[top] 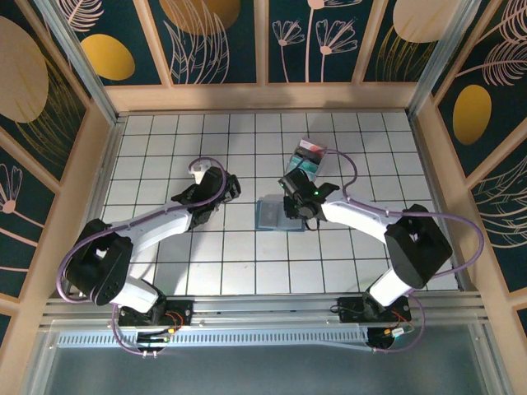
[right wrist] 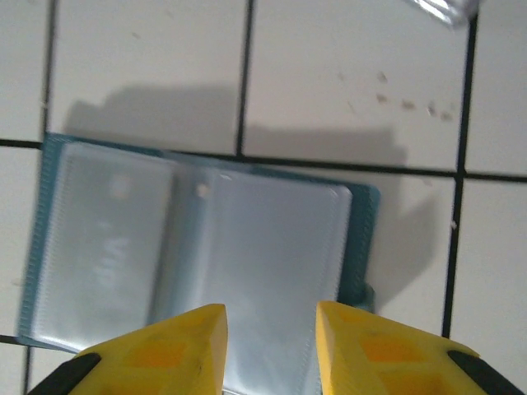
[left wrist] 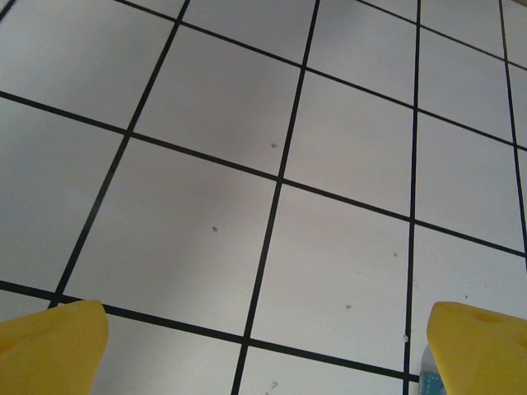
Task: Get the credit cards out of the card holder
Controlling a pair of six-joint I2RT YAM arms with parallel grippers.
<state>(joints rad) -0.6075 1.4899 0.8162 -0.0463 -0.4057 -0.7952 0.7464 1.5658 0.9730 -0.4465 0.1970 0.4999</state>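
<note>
Hidden or hard to read first. From above, the right end effector [top: 291,218] and its wrist cover the right part of the card holder [top: 268,214], so only the left part of the holder shows there. In the right wrist view the card holder [right wrist: 206,247] lies open and flat. It has two cloudy clear sleeves with a slate-blue border, and its near edge is cut off by the frame and by the yellow fingers [right wrist: 177,350]. The sleeves are blurred and glary, so I cannot tell whether credit cards sit inside. A clear scrap at the top right corner of that view is cut off and unidentifiable. In the left wrist view a small bluish bit beside one yellow finger [left wrist: 482,346] is too cropped to name.

The card holder sits about mid worktop [top: 165,140], a little right of centre. A clear tray [top: 310,156] with red and teal contents lies behind it toward the far edge, close by but apart.

The right end effector [right wrist: 272,317] is directly over the holder's right panel with its jaws partly open. The gap is narrow, the sleeve shows through it, and nothing is visibly pinched.

The left end effector [top: 216,188] is left of centre, well apart from the holder. In its own view the left end effector [left wrist: 263,333] has its jaws spread wide over bare tiles and holds nothing.
</note>
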